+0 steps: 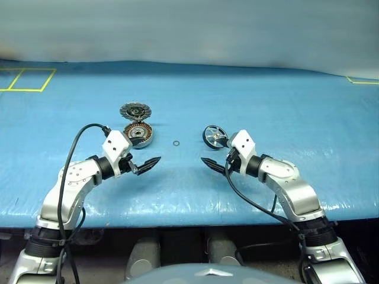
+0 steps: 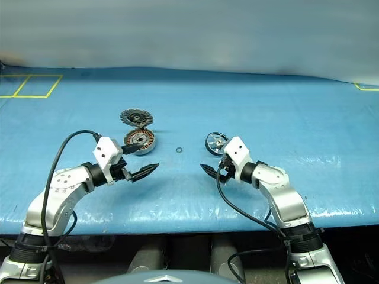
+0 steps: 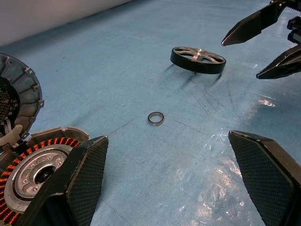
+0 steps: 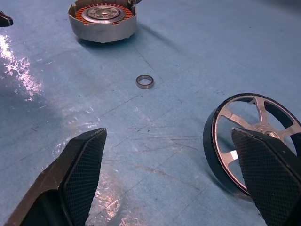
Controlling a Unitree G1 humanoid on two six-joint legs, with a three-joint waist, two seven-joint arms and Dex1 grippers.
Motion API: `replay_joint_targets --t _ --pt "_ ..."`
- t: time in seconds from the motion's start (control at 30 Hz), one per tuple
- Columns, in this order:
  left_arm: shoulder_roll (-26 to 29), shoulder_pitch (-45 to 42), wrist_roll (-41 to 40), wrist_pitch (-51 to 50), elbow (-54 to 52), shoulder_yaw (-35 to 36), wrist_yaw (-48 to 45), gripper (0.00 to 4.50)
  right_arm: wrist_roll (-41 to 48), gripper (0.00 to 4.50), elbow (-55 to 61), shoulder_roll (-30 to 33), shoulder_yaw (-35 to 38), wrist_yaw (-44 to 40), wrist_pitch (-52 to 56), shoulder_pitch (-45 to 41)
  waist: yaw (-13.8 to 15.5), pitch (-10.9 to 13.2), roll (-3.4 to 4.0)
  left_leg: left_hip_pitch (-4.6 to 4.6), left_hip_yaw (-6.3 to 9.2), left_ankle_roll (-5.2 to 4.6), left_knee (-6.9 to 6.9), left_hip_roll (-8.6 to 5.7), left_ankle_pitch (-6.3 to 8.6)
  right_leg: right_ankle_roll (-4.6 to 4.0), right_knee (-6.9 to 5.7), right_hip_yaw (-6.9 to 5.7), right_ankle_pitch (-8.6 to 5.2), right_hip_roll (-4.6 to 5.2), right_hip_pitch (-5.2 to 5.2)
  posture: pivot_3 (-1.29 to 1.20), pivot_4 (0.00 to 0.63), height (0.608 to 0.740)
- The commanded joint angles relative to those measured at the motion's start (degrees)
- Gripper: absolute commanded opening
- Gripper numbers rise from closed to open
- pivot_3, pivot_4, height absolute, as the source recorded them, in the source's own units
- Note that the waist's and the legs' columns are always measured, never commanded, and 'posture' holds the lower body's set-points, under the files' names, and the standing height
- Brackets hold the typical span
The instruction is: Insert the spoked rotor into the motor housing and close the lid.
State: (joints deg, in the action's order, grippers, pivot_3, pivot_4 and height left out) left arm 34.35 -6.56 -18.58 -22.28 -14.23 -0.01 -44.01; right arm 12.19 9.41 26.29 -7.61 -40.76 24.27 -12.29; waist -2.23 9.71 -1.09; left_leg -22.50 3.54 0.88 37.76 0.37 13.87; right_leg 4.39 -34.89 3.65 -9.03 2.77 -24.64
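**Rigid metal parts, rotor best pinched across its rim**

The blue table mat [image 1: 266, 112] looks slick. The lid [image 1: 135, 110] stands swung open behind the motor housing [image 1: 138, 134], a heavy-looking cup with delicate copper windings. The spoked rotor [image 1: 214, 136] lies just beyond the right gripper [image 1: 214, 165]; stiff and smooth-rimmed, likely slippery. A small ring [image 1: 176, 144] lies between housing and rotor. Both the right and the left gripper [image 1: 146, 164] are spread wide, empty.

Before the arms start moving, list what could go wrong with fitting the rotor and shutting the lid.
1. The spoked rotor sits tilted on the blue mat, one edge lifted, so the open right gripper might knock it rolling.
2. The small ring lies loose between rotor and motor housing; a sweep could push it away.
3. The lid lies open behind the housing, near the open left gripper, which might bump it.
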Motion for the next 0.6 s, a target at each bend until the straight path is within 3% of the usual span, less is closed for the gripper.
replay_joint_targets --t 0.03,0.43,0.57,0.6 --pt "1.2 -1.7 0.2 0.6 -0.1 1.0 -0.7 4.50 0.2 4.47 1.3 -0.5 -0.2 -0.1 -0.7 -1.2 0.0 0.0 0.00 0.00 0.00 0.00 0.01 0.00 0.00 0.00 -0.01 0.00 0.00 0.00 0.00 0.00 0.150 0.740" --pt "2.8 -2.0 1.9 0.1 -0.5 0.1 -0.9 4.50 0.7 4.47 1.9 -0.3 -0.2 0.5 -0.1 -0.8 0.0 0.0 0.00 0.00 0.00 0.00 0.00 0.01 0.00 0.00 -0.01 0.00 0.00 -0.01 0.00 0.00 0.150 0.740" --pt "5.9 -2.6 5.0 -0.5 -0.6 -1.7 -1.9 4.50 0.7 4.47 2.0 0.0 0.1 0.5 0.0 -1.1 0.0 0.0 0.00 0.00 0.00 0.00 0.00 0.01 0.00 0.00 -0.01 0.01 0.00 -0.01 0.00 0.00 0.150 0.740" --pt "9.1 -4.1 7.9 0.1 -0.1 -3.3 -3.4 4.50 0.8 4.47 2.0 0.0 0.2 0.5 0.1 -1.2 0.0 0.0 -0.03 0.00 0.00 0.00 0.00 0.01 0.00 0.00 -0.01 0.01 0.00 -0.02 0.00 0.00 0.150 0.740"
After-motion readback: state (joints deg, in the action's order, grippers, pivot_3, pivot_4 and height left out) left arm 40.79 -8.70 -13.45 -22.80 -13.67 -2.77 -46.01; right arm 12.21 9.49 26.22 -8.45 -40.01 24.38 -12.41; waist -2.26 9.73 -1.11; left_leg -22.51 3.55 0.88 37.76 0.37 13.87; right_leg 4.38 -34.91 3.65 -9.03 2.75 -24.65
